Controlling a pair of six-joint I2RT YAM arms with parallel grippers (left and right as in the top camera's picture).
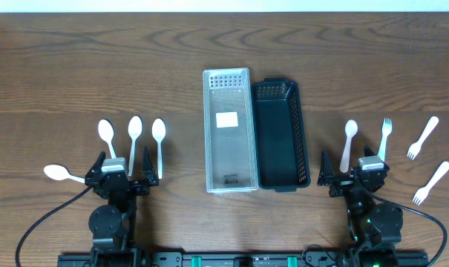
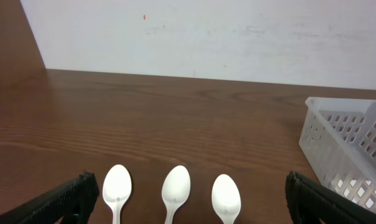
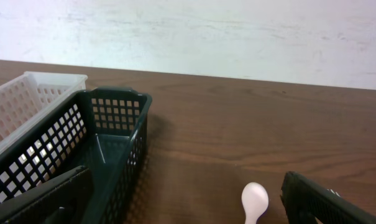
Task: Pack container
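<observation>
A clear white basket [image 1: 228, 130] and a dark green basket [image 1: 280, 133] stand side by side mid-table, both empty. Three white spoons [image 1: 134, 137] lie side by side left of them, a further one [image 1: 59, 173] at the far left. My left gripper [image 1: 119, 178] is open just in front of the three spoons, which show between its fingers in the left wrist view [image 2: 175, 186]. On the right lie a spoon [image 1: 349, 141] and three white forks [image 1: 421, 141]. My right gripper [image 1: 355, 178] is open and empty; its view shows the green basket [image 3: 82, 155] and the spoon [image 3: 255, 200].
The white basket's corner shows at the right of the left wrist view [image 2: 352, 149]. A white wall runs along the far edge of the table. Black cables loop off both arm bases at the front edge.
</observation>
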